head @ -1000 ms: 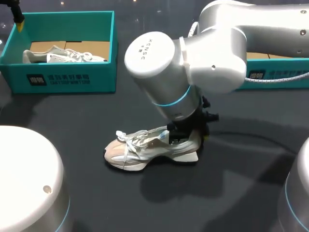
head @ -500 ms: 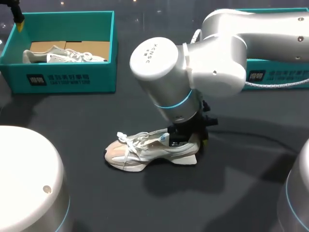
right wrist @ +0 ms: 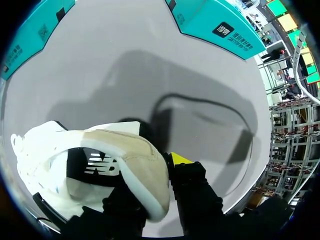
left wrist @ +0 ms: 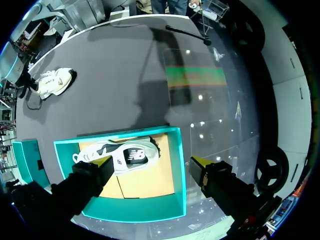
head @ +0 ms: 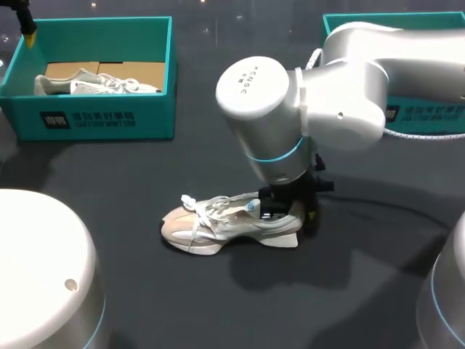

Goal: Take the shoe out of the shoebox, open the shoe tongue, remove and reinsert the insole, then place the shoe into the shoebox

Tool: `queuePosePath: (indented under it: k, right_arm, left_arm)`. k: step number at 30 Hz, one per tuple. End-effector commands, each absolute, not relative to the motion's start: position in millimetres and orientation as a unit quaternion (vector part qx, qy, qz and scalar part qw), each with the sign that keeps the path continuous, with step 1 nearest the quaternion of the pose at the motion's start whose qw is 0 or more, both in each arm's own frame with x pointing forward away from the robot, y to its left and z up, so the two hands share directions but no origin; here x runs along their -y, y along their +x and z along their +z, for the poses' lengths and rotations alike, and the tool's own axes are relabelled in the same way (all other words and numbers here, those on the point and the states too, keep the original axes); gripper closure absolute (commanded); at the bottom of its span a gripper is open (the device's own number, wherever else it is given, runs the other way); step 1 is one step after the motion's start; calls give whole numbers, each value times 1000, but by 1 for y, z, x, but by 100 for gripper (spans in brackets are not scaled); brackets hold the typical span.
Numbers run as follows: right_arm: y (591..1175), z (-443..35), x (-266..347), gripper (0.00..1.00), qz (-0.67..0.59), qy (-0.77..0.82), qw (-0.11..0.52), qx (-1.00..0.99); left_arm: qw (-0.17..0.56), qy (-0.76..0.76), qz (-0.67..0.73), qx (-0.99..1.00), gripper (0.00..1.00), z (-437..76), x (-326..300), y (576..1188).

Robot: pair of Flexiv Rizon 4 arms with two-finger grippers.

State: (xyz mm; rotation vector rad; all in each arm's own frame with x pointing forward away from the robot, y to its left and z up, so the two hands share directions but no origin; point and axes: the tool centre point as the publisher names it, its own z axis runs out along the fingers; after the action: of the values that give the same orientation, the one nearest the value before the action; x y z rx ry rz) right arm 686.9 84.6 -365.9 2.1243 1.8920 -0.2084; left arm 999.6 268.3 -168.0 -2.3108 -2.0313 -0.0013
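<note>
The shoe (head: pixel 218 224) sits on the table (head: pixel 109 189), toe toward 9 o'clock. The right tool (head: pixel 298 214) pinches its heel (head: pixel 289 231); the left tool (left wrist: pixel 151 160) hangs open over the box (head: pixel 94 120). Best pin the heel steady before lifting the tongue (head: pixel 234 207).

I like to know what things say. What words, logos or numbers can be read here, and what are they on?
Left shoebox, front wall: black label, too blurred to read.
Right shoebox, wall: similar label, too blurred.
Right arm, joint cap: short row of letters, too small to read surely.
Shoe on the table, shoe in the box: letter logos on their insoles, brand marks, left unquoted.
No numbers seen.
</note>
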Motion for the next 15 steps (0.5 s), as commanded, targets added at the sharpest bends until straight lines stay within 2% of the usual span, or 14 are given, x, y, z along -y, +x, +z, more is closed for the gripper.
queuePosePath:
  k: [1, 2, 3, 6, 7, 8, 15]
  right_arm:
    - [688, -372, -81, 100, -68, 737, 137, -659]
    - [688, -373, -81, 100, -68, 737, 136, -659]
    - [689, -373, -81, 93, -68, 737, 135, -659]
    - [690, -369, -82, 38, -68, 736, 136, -660]
    - [691, -368, -82, 8, -69, 735, 138, -660]
    - [691, -366, -82, 0, -69, 735, 138, -660]
    - [693, -355, -77, 0, -63, 733, 136, -663]
  left_arm:
    - [32, -751, -1, 659, 0, -168, -269, 999]
    - [32, -751, -1, 659, 0, -168, -269, 999]
    - [32, -751, -1, 659, 0, -168, -269, 999]
    - [32, -751, -1, 659, 0, -168, -269, 999]
    - [32, -751, -1, 659, 0, -168, -269, 999]
    - [32, -751, -1, 659, 0, -168, -269, 999]
    - [32, -751, -1, 659, 0, -168, -269, 999]
